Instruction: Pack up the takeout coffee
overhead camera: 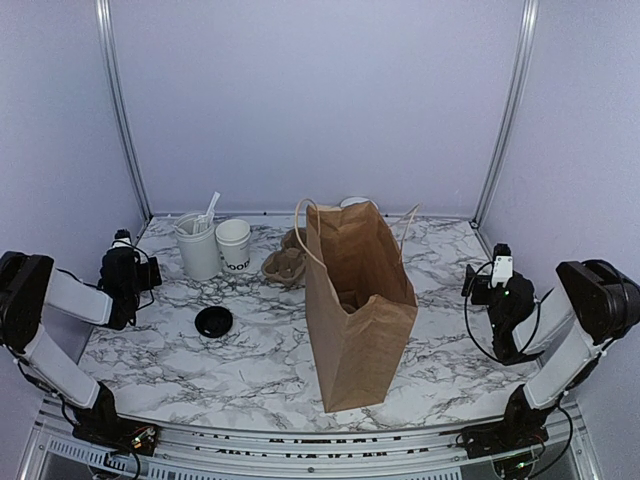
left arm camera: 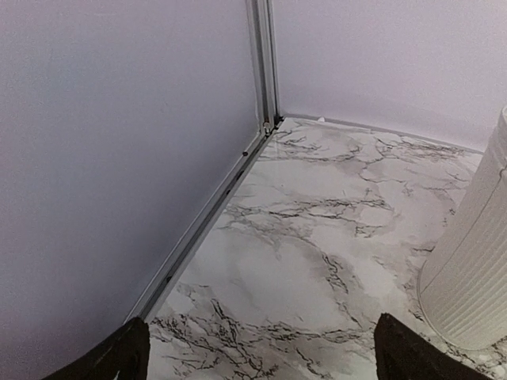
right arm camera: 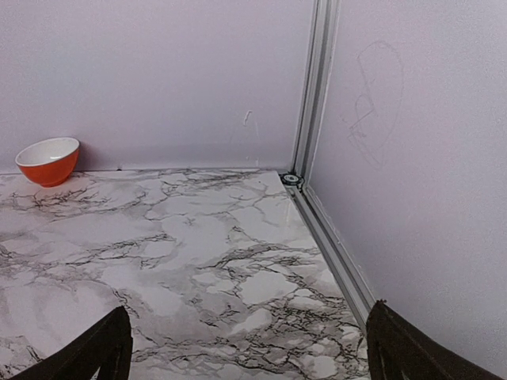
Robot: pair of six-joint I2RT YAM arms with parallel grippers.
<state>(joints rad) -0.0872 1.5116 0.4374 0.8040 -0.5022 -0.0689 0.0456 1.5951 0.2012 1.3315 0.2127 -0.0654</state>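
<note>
The takeout coffee is in two parts. The small white paper cup (overhead camera: 234, 245), with dark lettering near its base, stands uncovered at the back left. Its round black lid (overhead camera: 213, 321) lies flat on the marble table, nearer the front. An open brown paper bag (overhead camera: 355, 300) stands upright in the middle. My left gripper (overhead camera: 121, 246) hovers at the left edge, open and empty, pointing at the back left corner (left arm camera: 261, 348). My right gripper (overhead camera: 499, 262) hovers at the right edge, open and empty (right arm camera: 245, 344). Neither wrist view shows the cup or lid.
A taller white ribbed canister (overhead camera: 197, 247) with white sticks stands left of the cup and shows at the right of the left wrist view (left arm camera: 475, 261). A brown pulp tray (overhead camera: 285, 262) lies behind the bag's left side. An orange bowl (right arm camera: 49, 161) sits by the back wall.
</note>
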